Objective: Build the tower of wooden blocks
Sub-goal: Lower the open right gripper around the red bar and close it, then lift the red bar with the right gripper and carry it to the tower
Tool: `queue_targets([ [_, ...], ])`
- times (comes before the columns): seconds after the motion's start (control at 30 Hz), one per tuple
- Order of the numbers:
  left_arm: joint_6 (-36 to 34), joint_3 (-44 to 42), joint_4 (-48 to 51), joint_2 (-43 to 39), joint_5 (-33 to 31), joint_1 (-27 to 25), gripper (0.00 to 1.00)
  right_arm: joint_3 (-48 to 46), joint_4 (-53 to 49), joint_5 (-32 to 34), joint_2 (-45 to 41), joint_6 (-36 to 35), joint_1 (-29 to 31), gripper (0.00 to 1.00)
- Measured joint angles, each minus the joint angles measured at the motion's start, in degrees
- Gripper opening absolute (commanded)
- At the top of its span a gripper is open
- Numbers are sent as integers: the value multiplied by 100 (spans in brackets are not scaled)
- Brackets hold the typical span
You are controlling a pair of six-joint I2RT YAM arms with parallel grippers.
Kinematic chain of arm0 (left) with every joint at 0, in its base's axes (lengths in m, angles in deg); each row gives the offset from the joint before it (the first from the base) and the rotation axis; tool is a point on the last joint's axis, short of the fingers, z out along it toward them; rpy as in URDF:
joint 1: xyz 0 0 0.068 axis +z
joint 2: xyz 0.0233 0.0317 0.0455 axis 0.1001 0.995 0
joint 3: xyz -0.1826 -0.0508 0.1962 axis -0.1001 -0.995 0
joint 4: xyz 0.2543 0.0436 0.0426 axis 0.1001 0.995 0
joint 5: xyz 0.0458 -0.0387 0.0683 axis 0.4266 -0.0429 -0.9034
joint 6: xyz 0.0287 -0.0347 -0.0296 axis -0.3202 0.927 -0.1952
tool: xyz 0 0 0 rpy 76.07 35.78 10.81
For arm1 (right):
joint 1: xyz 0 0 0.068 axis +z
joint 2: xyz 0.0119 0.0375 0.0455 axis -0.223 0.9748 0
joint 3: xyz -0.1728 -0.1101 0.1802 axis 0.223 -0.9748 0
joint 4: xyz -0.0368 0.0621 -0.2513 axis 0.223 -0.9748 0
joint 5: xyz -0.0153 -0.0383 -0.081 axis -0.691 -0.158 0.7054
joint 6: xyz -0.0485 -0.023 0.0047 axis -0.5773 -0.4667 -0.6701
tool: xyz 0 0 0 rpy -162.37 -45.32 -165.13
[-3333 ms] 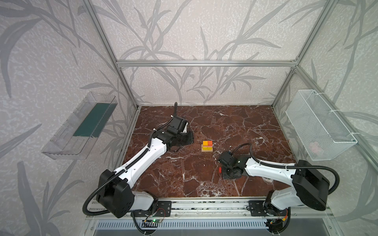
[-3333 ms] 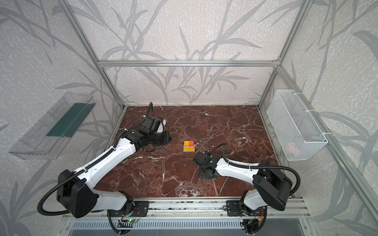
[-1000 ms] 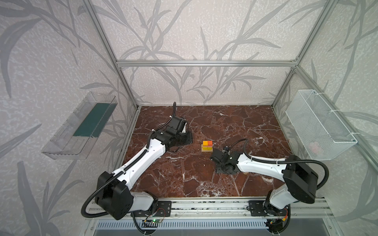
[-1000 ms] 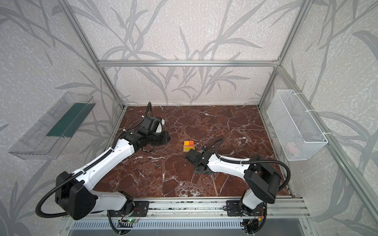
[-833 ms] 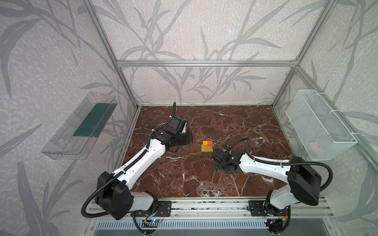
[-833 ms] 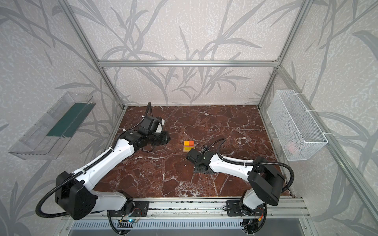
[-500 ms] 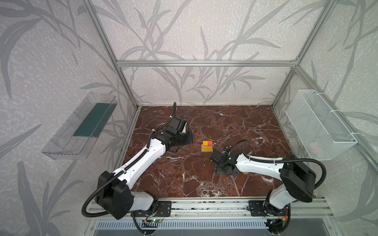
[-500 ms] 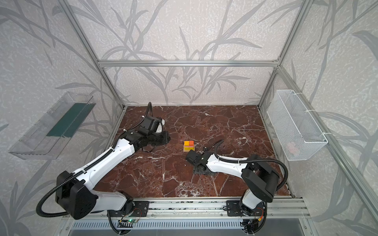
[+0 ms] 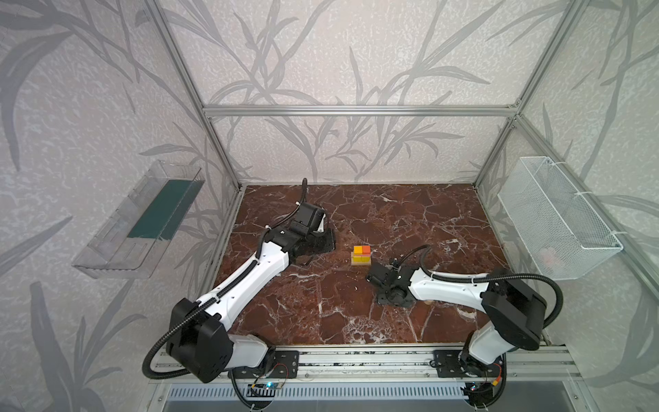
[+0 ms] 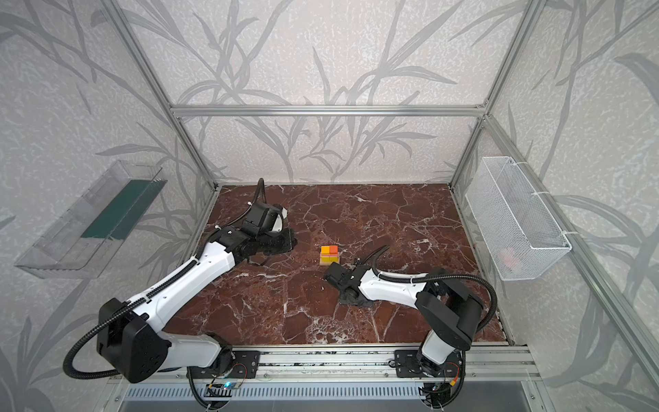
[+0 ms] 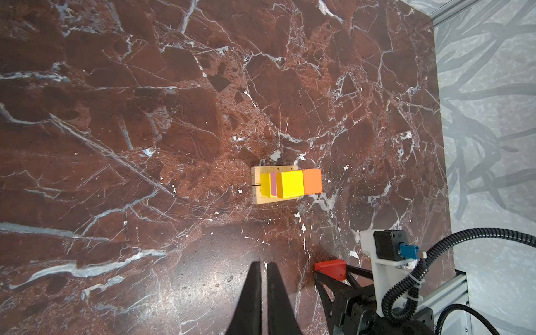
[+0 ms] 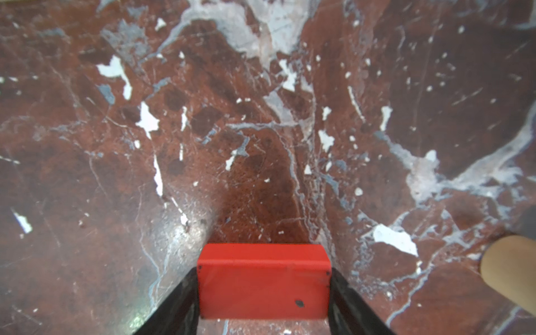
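Note:
The tower (image 9: pixel 361 254) (image 10: pixel 329 254) stands mid-floor in both top views. The left wrist view shows its tan plank base (image 11: pixel 258 185), yellow cubes (image 11: pixel 290 184), a pink brick (image 11: pixel 273 184) and an orange cube (image 11: pixel 312 181). My right gripper (image 9: pixel 374 278) (image 10: pixel 330 276) (image 12: pixel 263 282) sits low, just in front and right of the tower, closing on a red brick (image 12: pixel 263 281) (image 11: pixel 330 268) with a finger at each end. The brick is hidden in the top views. A tan cylinder (image 12: pixel 510 261) lies beside it. My left gripper (image 9: pixel 330 244) (image 10: pixel 290 242) (image 11: pixel 263 264) rests shut and empty, left of the tower.
A white wire basket (image 9: pixel 556 221) hangs on the right wall and a clear plastic tray (image 9: pixel 139 221) on the left wall. Aluminium frame posts edge the marble floor (image 9: pixel 392 214). The right arm's cable loops above its wrist (image 9: pixel 420 249).
Over the last few seconds the right gripper has slid left toward the tower. In the last second it barely moved and its jaws closed in on the red brick. The left arm stayed still.

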Motion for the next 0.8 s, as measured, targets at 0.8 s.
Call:
queue_targets([
  [0.8,-50,-81,4,13,-4,376,8,2256,-815,348,155,-922,-216,48],
])
